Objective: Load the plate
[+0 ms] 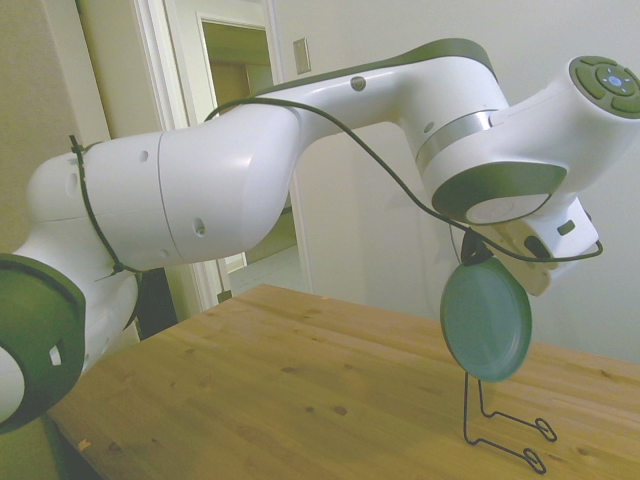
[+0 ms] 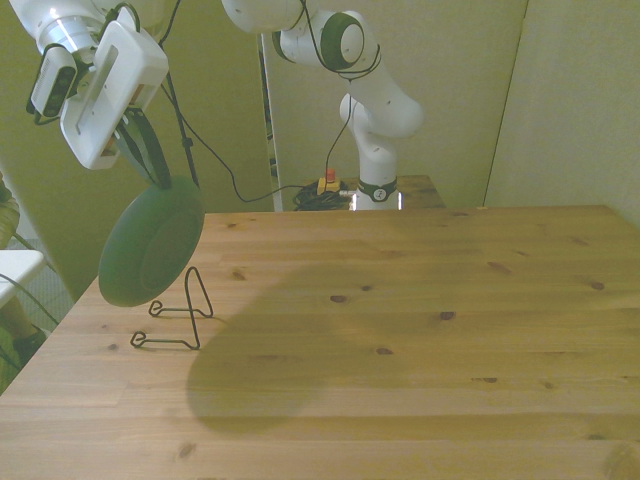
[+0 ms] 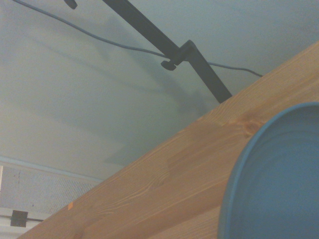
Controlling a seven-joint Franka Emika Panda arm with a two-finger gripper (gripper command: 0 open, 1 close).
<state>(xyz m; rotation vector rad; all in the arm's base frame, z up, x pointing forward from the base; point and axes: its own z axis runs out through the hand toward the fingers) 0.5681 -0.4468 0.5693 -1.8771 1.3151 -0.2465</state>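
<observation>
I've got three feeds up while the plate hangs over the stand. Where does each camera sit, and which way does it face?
Side view: off one side of the table, looking across; arm fills it, plate hanging above wire stand.
Front view: across the table, facing the robot's base; gripper holds the plate over the stand.
Wrist view: on the wrist, close on plate rim and tabletop; no robot body visible.
Shared: all show plate and table; side and front show the stand.
</observation>
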